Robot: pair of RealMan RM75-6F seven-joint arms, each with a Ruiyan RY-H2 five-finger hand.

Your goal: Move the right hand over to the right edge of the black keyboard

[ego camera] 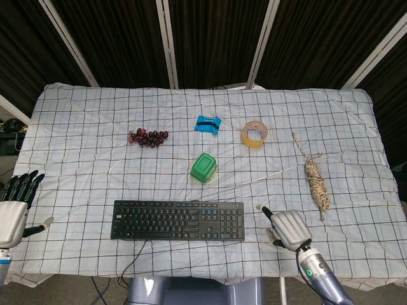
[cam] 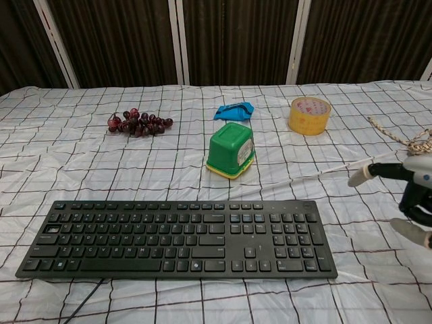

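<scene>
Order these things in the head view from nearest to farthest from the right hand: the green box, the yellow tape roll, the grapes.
From the right hand:
1. Green box, up and to its left, just beyond the keyboard.
2. Yellow tape roll, farther back, almost straight ahead of the hand.
3. Grapes, far back on the left side.

1. The right hand (ego camera: 289,228) has a silver-grey ribbed back and pale fingertips.
2. Its wrist (ego camera: 310,271) is a blue-grey cylinder carrying a small green ring light.
3. The left hand (ego camera: 13,213) has a silver-grey palm shell, black fingers (ego camera: 23,185) and a pale-tipped thumb.
</scene>
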